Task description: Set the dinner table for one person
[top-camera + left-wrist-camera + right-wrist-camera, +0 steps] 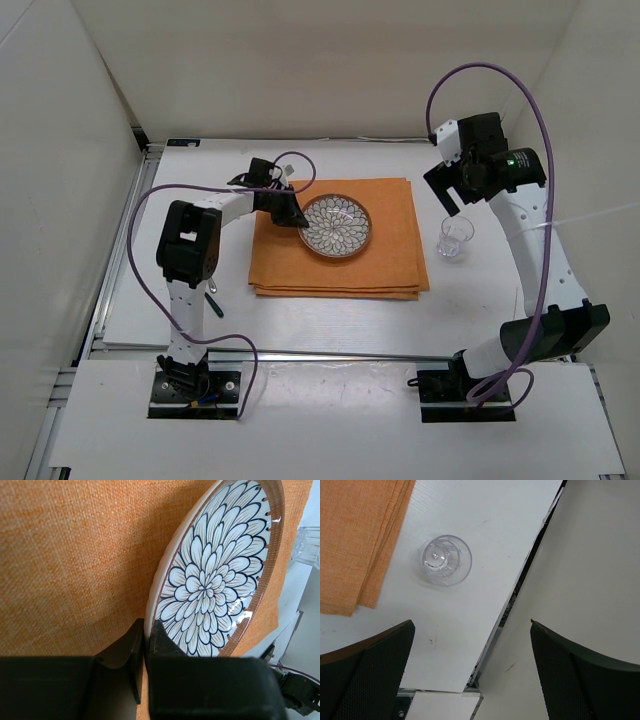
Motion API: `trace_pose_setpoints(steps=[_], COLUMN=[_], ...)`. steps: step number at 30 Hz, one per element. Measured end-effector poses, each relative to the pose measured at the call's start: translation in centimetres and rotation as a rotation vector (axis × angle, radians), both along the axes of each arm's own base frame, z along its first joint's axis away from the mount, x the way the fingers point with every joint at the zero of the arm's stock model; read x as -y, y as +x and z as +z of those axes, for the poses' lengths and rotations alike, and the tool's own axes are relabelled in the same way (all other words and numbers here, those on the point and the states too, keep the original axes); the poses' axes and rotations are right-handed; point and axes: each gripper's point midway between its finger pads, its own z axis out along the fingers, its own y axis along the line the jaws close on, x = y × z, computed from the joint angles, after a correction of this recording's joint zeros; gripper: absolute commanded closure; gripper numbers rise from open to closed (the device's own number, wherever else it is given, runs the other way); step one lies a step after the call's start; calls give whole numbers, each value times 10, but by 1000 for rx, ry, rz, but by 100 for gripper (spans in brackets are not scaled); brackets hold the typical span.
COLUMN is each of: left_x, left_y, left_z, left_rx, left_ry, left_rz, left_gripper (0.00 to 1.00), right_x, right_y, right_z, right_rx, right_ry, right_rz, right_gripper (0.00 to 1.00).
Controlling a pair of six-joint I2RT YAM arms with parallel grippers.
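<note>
A round plate [340,226] with a blue-and-white flower pattern lies on the orange cloth placemat [385,265] in the middle of the white dinner table [470,305]. My left gripper [297,222] is shut on the plate's left rim. The left wrist view shows its fingertips [159,632] pinching the rim of the plate [215,570] over the placemat [75,555]. My right gripper [452,200] is open and empty, raised above a clear glass [455,238]. The right wrist view shows the glass [446,560] upright on the table, ahead of my right gripper [470,670], just right of the placemat [360,540].
A small dark utensil [213,300] lies on the table by the left arm, partly hidden. White walls enclose the table; the right wall [590,580] is close to my right gripper. The glass shows at the left wrist view's right edge [307,545].
</note>
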Motion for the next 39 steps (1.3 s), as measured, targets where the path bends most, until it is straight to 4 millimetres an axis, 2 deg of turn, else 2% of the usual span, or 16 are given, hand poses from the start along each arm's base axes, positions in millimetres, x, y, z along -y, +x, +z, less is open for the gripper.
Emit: trace_pose_setpoints(steps=[9, 10, 15, 18, 19, 21, 22, 26, 29, 34, 36, 39], left_x=[-1, -1, 0, 3, 4, 7, 8, 5, -11, -58, -84, -134], left_y=[-5, -5, -9, -15, -15, -15, -15, -12, -6, 20, 30, 34], left_z=[0, 0, -4, -7, -4, 4, 8, 22, 35, 84, 103, 120], left_rx=[2, 1, 9, -1, 6, 22, 32, 58, 75, 184, 240, 299], left_ry=[5, 6, 31, 36, 34, 15, 13, 6, 3, 20, 49, 123], left_rz=[0, 1, -8, -20, -26, -36, -39, -36, -10, 38, 63, 116], left_gripper=[89, 86, 51, 36, 21, 3, 0, 0, 0, 0, 0, 0], right_x=[-4, -4, -7, -8, -8, -9, -10, -16, -18, -10, -6, -1], right_y=[1, 1, 1, 1, 1, 1, 1, 0, -8, -29, -33, -21], right_z=[-3, -3, -4, -4, -4, -4, -5, -10, -36, -108, -123, -131], right_rx=[-10, -10, -13, -14, -15, -16, -17, -34, -98, -282, -325, -313], right_ry=[16, 17, 29, 32, 33, 37, 42, 64, 55, 1, -2, 9], right_rz=[13, 14, 24, 27, 28, 31, 36, 70, 108, 169, 183, 183], right_gripper=[0, 0, 0, 0, 0, 0, 0, 0, 0, 9, 14, 24])
